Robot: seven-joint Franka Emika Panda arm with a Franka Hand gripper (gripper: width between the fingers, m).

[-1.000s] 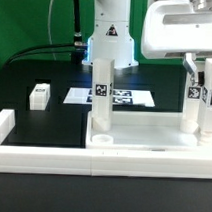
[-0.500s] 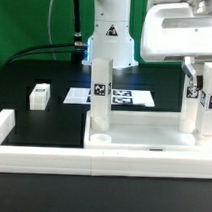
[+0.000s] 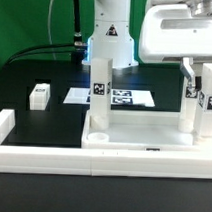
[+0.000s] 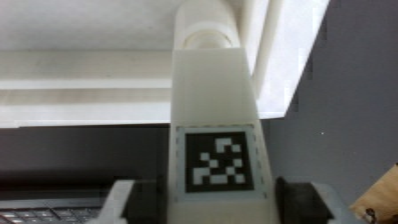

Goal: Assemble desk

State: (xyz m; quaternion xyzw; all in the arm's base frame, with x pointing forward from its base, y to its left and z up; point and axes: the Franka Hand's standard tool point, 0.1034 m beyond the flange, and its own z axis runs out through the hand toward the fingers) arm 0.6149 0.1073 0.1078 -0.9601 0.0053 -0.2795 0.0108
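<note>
On the black counter, right against the low white border wall at the front: the desk's tabletop panel, flat, rim upward. On its corner toward the exterior view's left, one square leg upright, tag facing the camera. On the corner toward the exterior view's right, a second leg, upright as well; just beside it, at the picture edge, another tagged leg, partly cut off, gripped in its upper part by the end effector. In the wrist view, dark fingers on both sides of this tagged leg, close against its faces: neither wide apart nor together, but clamped on the leg. Farther out, toward the exterior view's left, a loose leg lying alone on the counter, well apart from the panel. Behind the panel, between the loose leg and the second leg, the marker board, flat on the counter. Behind all this, the white base of the arm and a green backdrop.
</note>
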